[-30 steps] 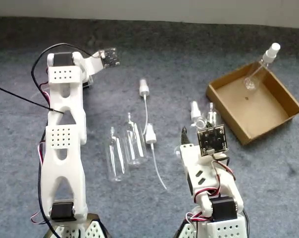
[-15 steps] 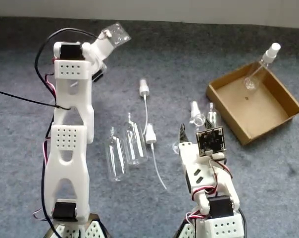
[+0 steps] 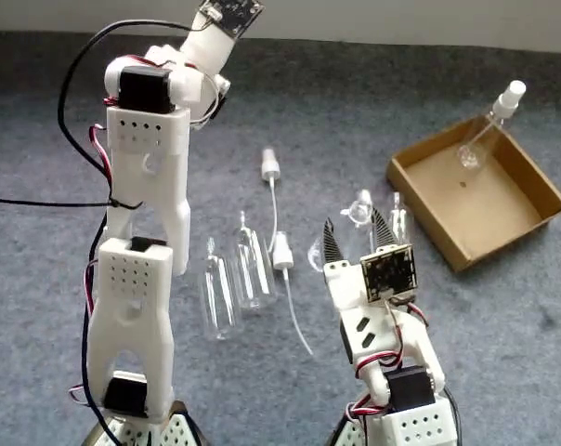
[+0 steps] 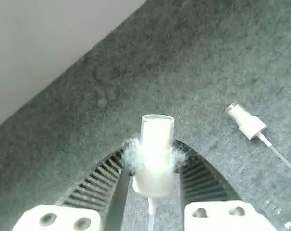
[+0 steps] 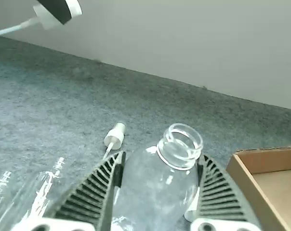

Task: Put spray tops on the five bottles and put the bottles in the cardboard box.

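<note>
Box [image 3: 503,204] seemingly holds one capped bottle [image 3: 489,121]; left jaws grip spray top [image 4: 155,159], right jaws empty bottle [image 5: 160,183].

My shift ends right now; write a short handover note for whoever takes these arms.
Left gripper: shut on a spray top, held high over the carpet.
Right gripper: shut on an uncapped bottle.
Done: one capped bottle leans in the cardboard box.
On the carpet: three bare bottles, two loose spray tops.
Left: cap the remaining bottles, box them.
</note>
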